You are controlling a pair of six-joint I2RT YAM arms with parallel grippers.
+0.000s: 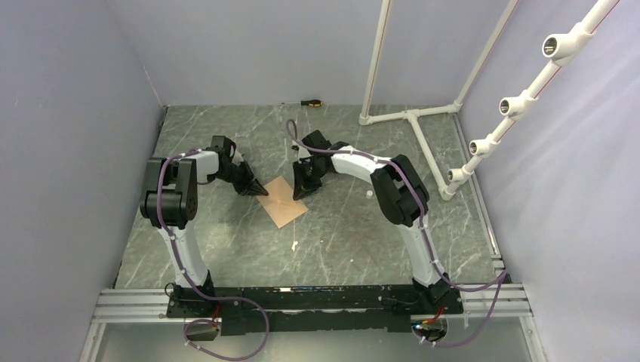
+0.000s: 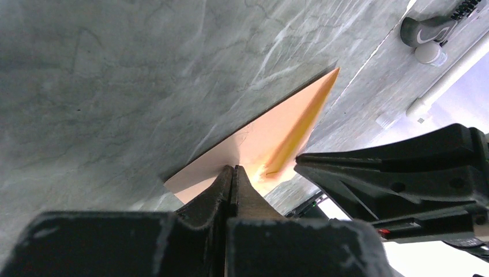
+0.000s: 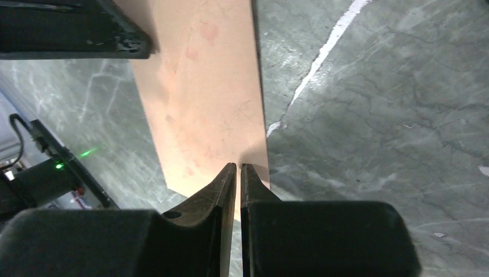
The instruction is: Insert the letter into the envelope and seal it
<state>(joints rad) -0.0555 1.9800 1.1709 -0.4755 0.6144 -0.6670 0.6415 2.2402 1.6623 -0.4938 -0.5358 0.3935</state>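
Observation:
One flat kraft-brown envelope (image 1: pixel 285 202) lies on the grey marble table between my two grippers, its flap folded down with faint creases meeting near its middle. No separate letter sheet is in view. My left gripper (image 1: pixel 260 191) is shut, its tip resting on the envelope's left corner; in the left wrist view the tip (image 2: pixel 233 168) touches the paper (image 2: pixel 271 138). My right gripper (image 1: pixel 304 193) is shut, its tip on the envelope's right edge; in the right wrist view the tip (image 3: pixel 238 165) touches the paper (image 3: pixel 202 98). Neither visibly pinches the paper.
A screwdriver (image 1: pixel 309 102) lies at the back wall. A white pipe frame (image 1: pixel 411 115) stands at the back right. Small white scraps (image 1: pixel 293 245) lie on the table in front of the envelope. Grey walls close in the left, back and right sides.

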